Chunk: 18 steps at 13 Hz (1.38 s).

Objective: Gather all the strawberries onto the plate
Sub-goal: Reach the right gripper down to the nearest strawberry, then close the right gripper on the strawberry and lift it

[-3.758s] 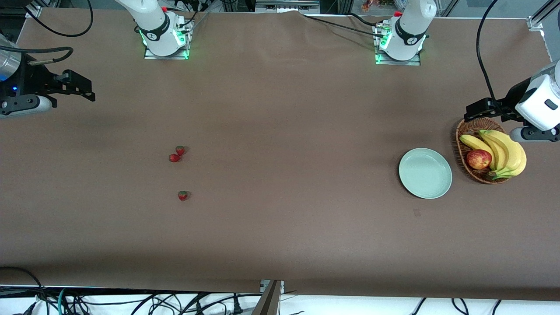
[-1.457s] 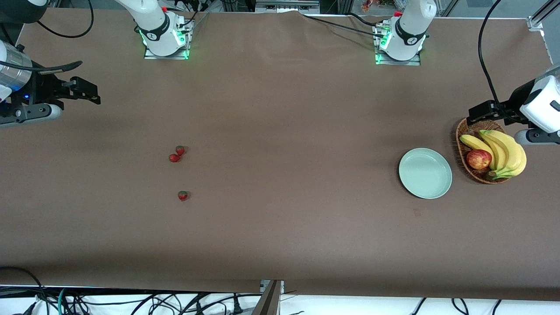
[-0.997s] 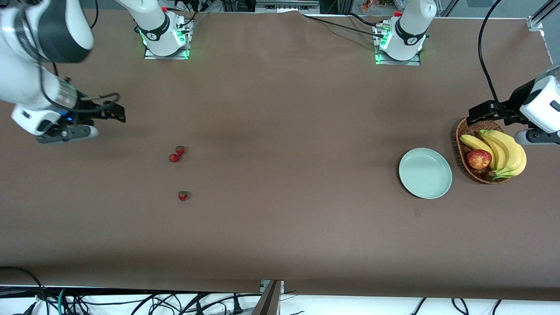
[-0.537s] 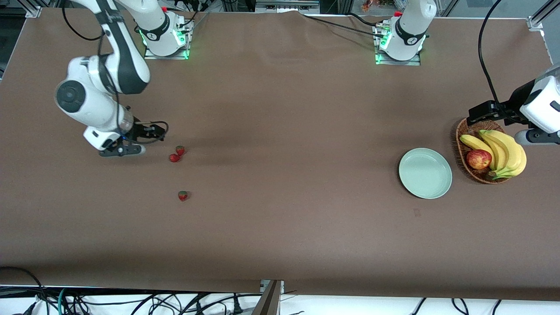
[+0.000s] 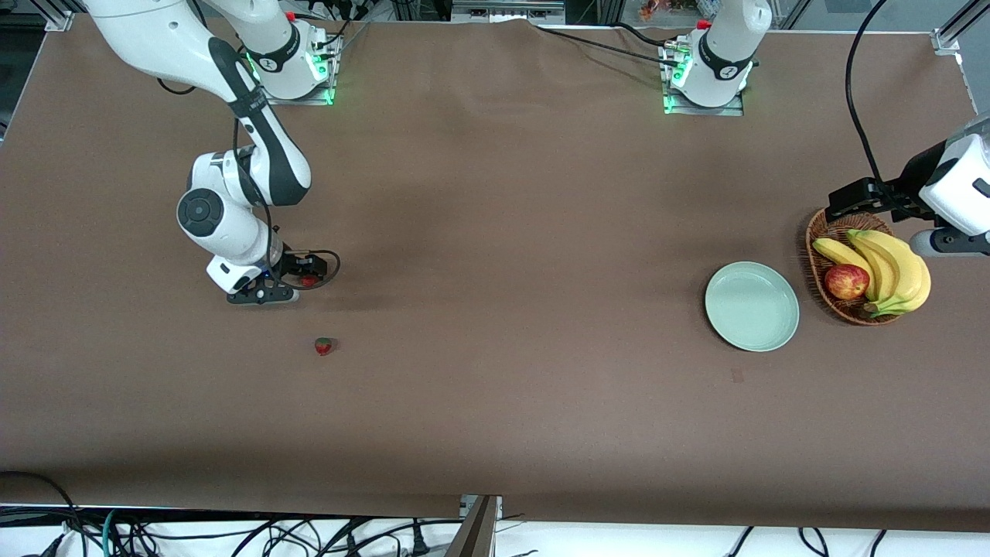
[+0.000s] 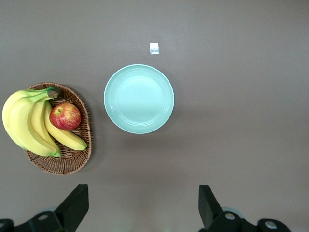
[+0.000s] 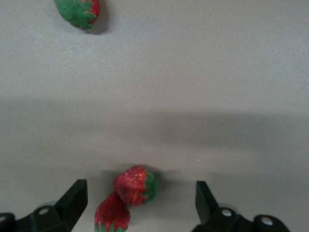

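Two strawberries lie touching each other, one [image 7: 136, 184] beside the other [image 7: 112, 216], between the fingers of my open right gripper [image 7: 140, 195]. In the front view that gripper [image 5: 308, 271] hangs low over the pair, and only a bit of red berry [image 5: 310, 281] shows. The third strawberry [image 5: 323, 346] lies alone, nearer the front camera, and also shows in the right wrist view [image 7: 77, 10]. The mint-green plate [image 5: 752, 305] is bare near the left arm's end and shows in the left wrist view [image 6: 139, 98]. My left gripper [image 5: 834, 204] waits open and empty [image 6: 141, 210] above the table beside the basket.
A wicker basket [image 5: 821, 240] with bananas [image 5: 897, 271] and a red-yellow apple [image 5: 846, 281] stands beside the plate, toward the left arm's end. A small white tag [image 6: 154, 48] lies on the brown tablecloth near the plate. The right arm's elbow [image 5: 203, 216] hangs over the table.
My right arm has swung in from the table's end and come down over the pair of strawberries, its fingers open round them. The left arm has not moved.
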Each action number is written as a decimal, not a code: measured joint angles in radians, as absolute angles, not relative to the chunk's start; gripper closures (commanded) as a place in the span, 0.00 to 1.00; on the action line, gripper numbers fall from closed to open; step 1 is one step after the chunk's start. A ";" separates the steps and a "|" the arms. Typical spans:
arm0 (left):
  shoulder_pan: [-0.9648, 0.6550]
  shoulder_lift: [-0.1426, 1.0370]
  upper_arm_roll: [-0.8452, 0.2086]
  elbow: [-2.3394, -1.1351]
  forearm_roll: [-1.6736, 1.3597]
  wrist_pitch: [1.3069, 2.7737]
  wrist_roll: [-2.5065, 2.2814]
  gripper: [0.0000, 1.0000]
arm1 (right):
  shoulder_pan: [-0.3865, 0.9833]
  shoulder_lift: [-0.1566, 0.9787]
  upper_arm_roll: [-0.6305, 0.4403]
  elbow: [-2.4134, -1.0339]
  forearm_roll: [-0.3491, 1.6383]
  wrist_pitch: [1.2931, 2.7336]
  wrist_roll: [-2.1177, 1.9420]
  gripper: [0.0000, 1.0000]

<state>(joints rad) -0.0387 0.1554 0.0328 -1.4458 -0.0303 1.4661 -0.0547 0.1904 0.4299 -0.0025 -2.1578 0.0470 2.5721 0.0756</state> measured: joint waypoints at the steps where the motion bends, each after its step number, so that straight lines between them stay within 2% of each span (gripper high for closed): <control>1: -0.039 0.155 0.033 -1.446 -0.030 1.466 -0.055 0.00 | 0.190 0.434 -0.002 -2.155 0.047 2.574 0.076 0.10; 11: -0.038 0.155 0.033 -1.446 -0.030 1.466 -0.055 0.00 | 0.192 0.455 -0.002 -2.154 0.048 2.592 0.076 0.64; 14: -0.038 0.155 0.033 -1.446 -0.030 1.466 -0.055 0.00 | 0.192 0.455 -0.002 -2.129 0.048 2.579 0.075 0.65; 18: -0.038 0.158 0.034 -1.446 -0.030 1.466 -0.055 0.00 | 0.192 0.451 -0.002 -1.967 0.048 2.339 0.075 0.65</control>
<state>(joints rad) -0.0382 0.1584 0.0339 -1.4458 -0.0303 1.4661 -0.0547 0.1917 0.4511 -0.0023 -1.9666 0.0479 2.3391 0.0749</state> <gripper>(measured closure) 0.000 0.626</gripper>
